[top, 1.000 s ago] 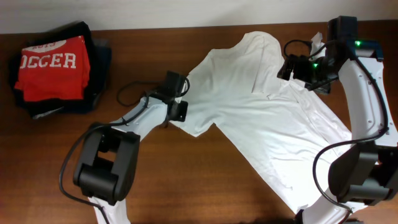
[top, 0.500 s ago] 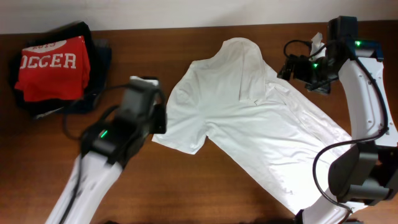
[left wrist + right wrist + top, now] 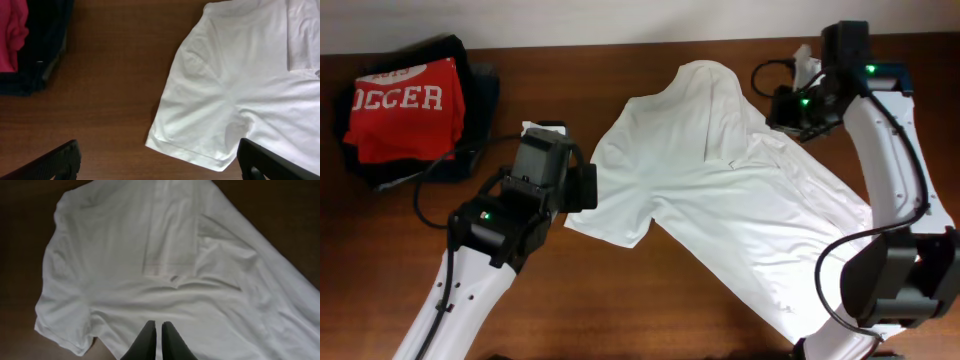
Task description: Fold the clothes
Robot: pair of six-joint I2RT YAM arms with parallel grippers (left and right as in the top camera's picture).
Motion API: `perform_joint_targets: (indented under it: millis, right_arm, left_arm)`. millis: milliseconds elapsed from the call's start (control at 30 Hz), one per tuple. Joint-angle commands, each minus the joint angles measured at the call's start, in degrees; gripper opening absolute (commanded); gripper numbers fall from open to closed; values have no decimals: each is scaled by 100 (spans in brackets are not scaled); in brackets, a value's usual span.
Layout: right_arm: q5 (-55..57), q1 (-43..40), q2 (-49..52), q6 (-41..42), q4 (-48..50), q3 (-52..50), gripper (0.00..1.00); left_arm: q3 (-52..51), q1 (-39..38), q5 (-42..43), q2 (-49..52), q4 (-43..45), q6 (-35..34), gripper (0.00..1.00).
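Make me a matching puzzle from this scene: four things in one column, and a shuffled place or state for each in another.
1. white T-shirt
2. red shirt
3. left gripper
4. right gripper

A. on top of the dark pile
B. fingers wide apart
C. spread out in the middle
D. fingers closed together

Pairs: 1-C, 2-A, 3-B, 4-D

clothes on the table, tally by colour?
White: 1, the white T-shirt, spread open
Red: 1, the red shirt with white letters, on top of the pile
Dark navy: at least 1, the dark navy garments stacked under it, layers can't be separated
Total: at least 3
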Motion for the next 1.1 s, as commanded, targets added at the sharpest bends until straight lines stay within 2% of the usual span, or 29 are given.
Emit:
perform_joint_targets:
  millis: [0,67,100,133,200,233,267,300,533,700,767,900,933,1033,1067]
  right_arm:
    - [-116,66,184,-70,72,-68,32]
    - [-13,131,503,-109,273,-291,35]
    - [-9,162,636,-81,511,-474,24]
    - [-37,170,774,-59,706,-599,17]
    - [-63,160,1071,90,1123,-791,17]
    - [-55,160,1215,87,1215,-793,18]
    - [-57,160,1316,90,1252,-793,28]
    - [-52,162,1388,90,1266,-793,30]
    - [37,160,2116,109,1580,-817,32]
    - [251,160,2122,109,1648,-817,40]
    - [531,155,2122,109,1659,-817,50]
    - [737,155,2120,109,1703,-811,52]
    - [732,155,2120,122,1703,-811,48]
    - [691,155,2120,286,1694,-785,17]
    - [691,155,2120,306,1668,-717,14]
  left_arm:
    - [-33,2,-81,24,13,-13,99]
    - [-33,2,-81,24,13,-13,99]
    - [-33,2,-83,24,13,-13,99]
    - [-33,2,-81,24,13,-13,99]
    - [-33,2,-83,24,13,-13,99]
    - [-33,2,-83,24,13,-13,99]
    - [-33,2,-81,24,13,-13,99]
    - [-33,2,-81,24,13,-13,99]
    - [-33,2,-81,24,13,-15,99]
    - [-33,2,-83,24,13,-15,99]
    - [-33,2,-81,24,13,-15,99]
    - [-33,2,-81,24,13,-13,99]
    - [-33,2,-81,24,13,-15,99]
    - [-33,2,-81,24,13,-13,99]
    - [-33,2,-81,24,13,-13,99]
